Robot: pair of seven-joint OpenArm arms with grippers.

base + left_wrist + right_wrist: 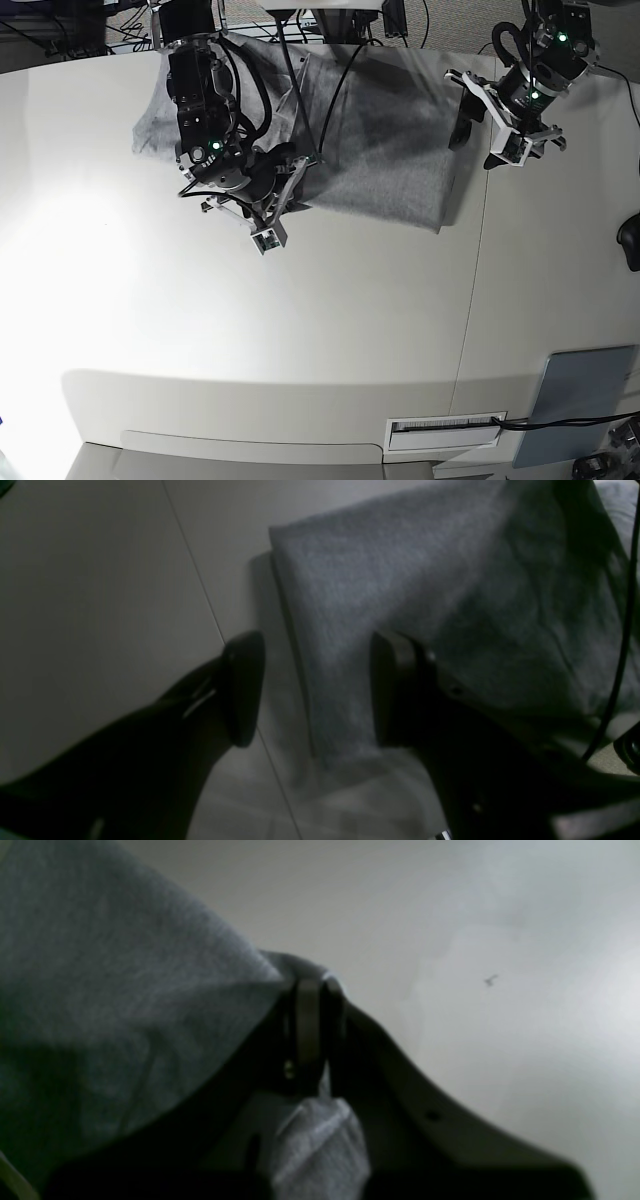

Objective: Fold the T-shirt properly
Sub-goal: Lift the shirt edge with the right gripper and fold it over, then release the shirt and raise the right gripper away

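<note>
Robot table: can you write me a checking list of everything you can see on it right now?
Surface: white table, with a seam running down its right part.
Job's things: grey T-shirt partly folded at the far edge.
Clutter: grey-blue pad at the near right corner.
Grippers: right gripper shut on a T-shirt edge; left gripper open, held above the shirt's folded edge.
Cables: black cables cross the shirt; one cable runs by the pad.
Surroundings: cluttered floor and wires behind the table, too dim to name.
</note>
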